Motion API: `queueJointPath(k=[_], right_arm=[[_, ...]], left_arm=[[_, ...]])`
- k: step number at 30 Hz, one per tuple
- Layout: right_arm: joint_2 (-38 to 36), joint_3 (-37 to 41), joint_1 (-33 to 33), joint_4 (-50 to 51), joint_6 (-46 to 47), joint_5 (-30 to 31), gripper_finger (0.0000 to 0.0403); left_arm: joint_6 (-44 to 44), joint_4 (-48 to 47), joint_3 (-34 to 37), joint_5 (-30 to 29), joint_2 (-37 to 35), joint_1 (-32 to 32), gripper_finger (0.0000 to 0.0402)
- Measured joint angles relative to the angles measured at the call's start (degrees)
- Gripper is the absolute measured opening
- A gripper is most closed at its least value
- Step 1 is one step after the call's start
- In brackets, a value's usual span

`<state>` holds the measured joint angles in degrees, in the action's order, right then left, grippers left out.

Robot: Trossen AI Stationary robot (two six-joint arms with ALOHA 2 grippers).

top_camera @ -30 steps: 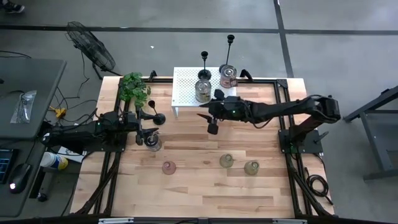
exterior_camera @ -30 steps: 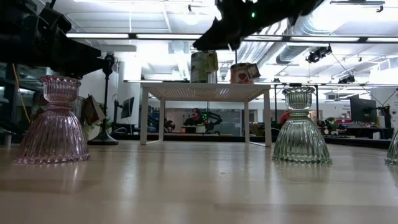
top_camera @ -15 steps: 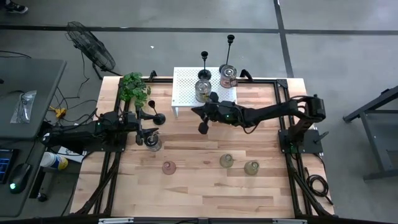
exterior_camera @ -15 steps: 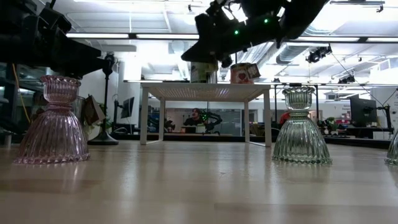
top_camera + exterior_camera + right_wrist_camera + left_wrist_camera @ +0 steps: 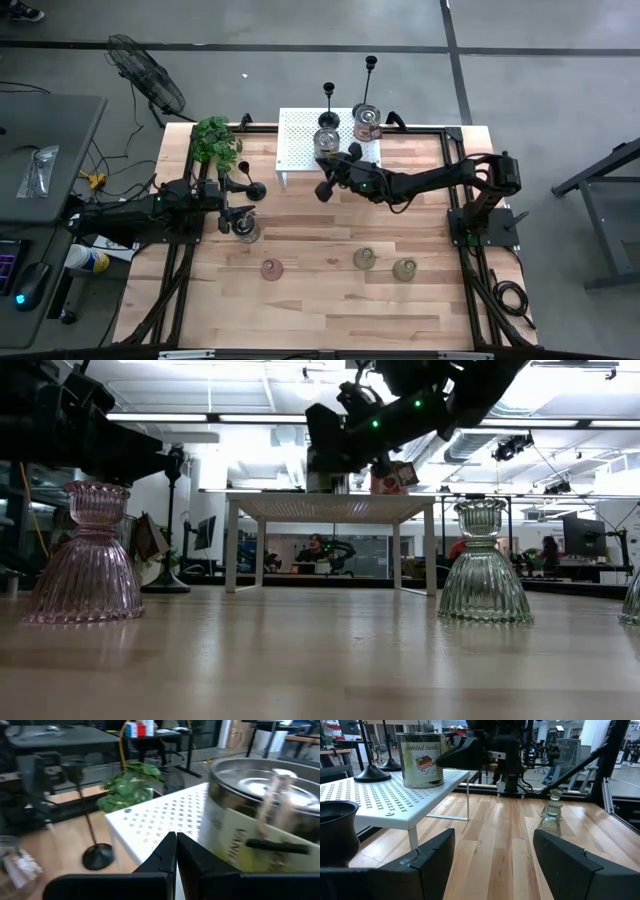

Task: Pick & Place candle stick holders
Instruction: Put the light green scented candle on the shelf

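Note:
Two tall black candle stick holders [image 5: 328, 118] [image 5: 368, 85] stand on their round bases at the far edge of the white shelf [image 5: 300, 140]. A third [image 5: 250, 188] stands on the table by my left gripper [image 5: 238, 205], which waits open at the left. Squat glass holders rest on the table: clear [image 5: 246, 231], pinkish [image 5: 271, 268], greenish [image 5: 364, 258] [image 5: 404, 268]. My right gripper [image 5: 321, 190] hovers shut at the shelf's near edge, next to a tin [image 5: 260, 815], holding nothing.
Two tins [image 5: 326, 146] [image 5: 367, 125] stand on the shelf. A green plant [image 5: 216, 140] sits at the table's far left corner. Bare wood lies between the shelf and the row of glass holders [image 5: 485, 565].
My right gripper has moved toward the table's far edge, up to the shelf's near edge. It has sunk a little and rolled, and its fingers have shut on nothing. The holders and tins have stayed in place.

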<state>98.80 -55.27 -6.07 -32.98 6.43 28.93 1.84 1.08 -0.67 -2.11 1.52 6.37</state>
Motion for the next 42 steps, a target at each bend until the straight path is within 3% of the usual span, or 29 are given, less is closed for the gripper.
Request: queueJointPath(k=[16, 42], right_arm=[[0.00, 0.00, 0.51, 3.34, -0.73, 8.62, 0.0003], [-0.20, 0.00, 1.95, 8.03, -11.18, 23.80, 0.0003]], left_arm=[[0.00, 0.00, 0.00, 0.00, 0.00, 0.00, 0.0265], [-0.01, 0.00, 0.00, -0.02, 0.00, 0.00, 0.0265]])
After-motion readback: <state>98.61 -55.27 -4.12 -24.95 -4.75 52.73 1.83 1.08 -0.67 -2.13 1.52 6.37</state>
